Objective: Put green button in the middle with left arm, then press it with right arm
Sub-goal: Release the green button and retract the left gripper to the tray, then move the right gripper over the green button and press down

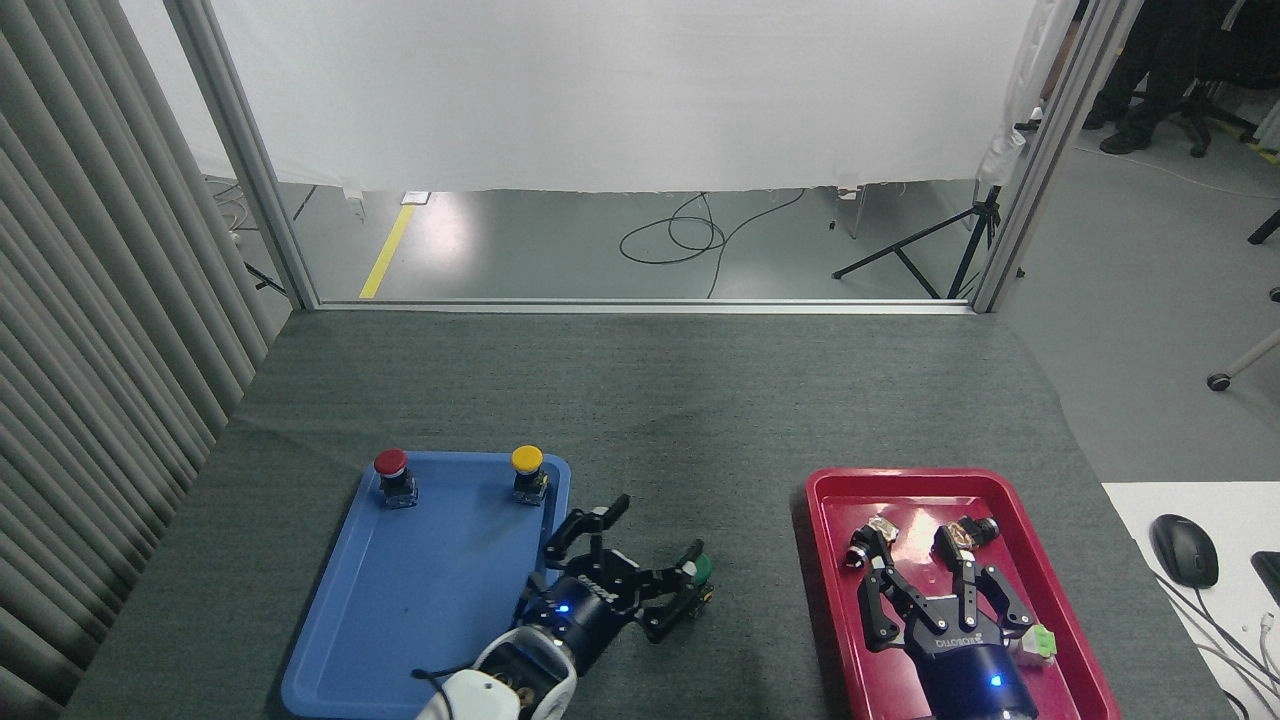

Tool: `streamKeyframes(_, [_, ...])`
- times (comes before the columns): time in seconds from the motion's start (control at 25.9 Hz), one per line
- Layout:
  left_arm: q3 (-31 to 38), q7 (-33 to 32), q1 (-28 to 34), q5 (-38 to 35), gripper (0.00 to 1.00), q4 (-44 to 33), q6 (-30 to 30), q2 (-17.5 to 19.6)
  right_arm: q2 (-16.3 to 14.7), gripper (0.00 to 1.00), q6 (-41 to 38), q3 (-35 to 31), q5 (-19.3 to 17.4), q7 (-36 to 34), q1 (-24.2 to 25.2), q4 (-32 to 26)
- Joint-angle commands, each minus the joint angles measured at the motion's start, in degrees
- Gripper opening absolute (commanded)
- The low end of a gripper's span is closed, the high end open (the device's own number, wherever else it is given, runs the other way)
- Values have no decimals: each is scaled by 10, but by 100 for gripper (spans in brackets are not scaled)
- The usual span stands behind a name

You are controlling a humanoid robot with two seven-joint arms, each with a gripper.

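My two black grippers over a dark grey cloth surface (640,400) with two trays.

From left: a blue plastic tray (400,610); my left gripper (640,560), jaws spread wide, holding nothing; the small green-capped push button (703,568) on the cloth at one fingertip; my right gripper (918,580), jaws partly open and empty, over a red plastic tray (830,590).

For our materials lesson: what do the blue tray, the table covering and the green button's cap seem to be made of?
Blue tray: likely moulded plastic, smooth with a soft sheen and rounded rim.
Table covering: dark grey woven cloth or felt, matt with a fine ribbed texture.
Green button cap: probably glossy plastic; mostly hidden by the left claw, so uncertain.
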Motion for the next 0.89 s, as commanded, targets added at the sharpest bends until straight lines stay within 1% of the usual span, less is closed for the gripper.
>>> streamKeyframes(0.0, [152, -2, 97, -4, 100, -128, 16, 78, 3, 10, -33, 2, -1, 0, 0, 2])
streamKeyframes(0.04, [196, -2, 108, -6, 100, -128, 14, 83, 5, 3, -41, 5, 0, 1, 0, 2])
streamKeyframes(0.08, [229, -2, 116, -6, 100, -123, 11, 86, 7, 0, -45, 10, 2, 1, -1, 3])
streamKeyframes(0.15, [254, -2, 126, -6, 100, -114, 16, 88, 9, 0, -46, 22, 5, 1, -5, 10])
streamKeyframes(0.35, [332, -2, 133, 2, 100, -93, 13, 88, 13, 0, -38, 68, 37, 1, -35, 41])
streamKeyframes(0.54, [334, -2, 133, 2, 100, -77, 8, 96, 33, 0, -17, 109, 65, 1, -68, 92])
streamKeyframes(0.66, [334, -2, 133, 3, 100, -77, 7, 96, 43, 0, 9, 134, 67, 0, -91, 128])
streamKeyframes(0.73, [334, -1, 135, 3, 100, -77, 2, 96, 46, 0, 13, 149, 67, 0, -109, 152])
streamKeyframes(0.85, [334, 0, 136, 3, 100, -77, -4, 96, 57, 0, 13, 159, 70, 0, -118, 173])
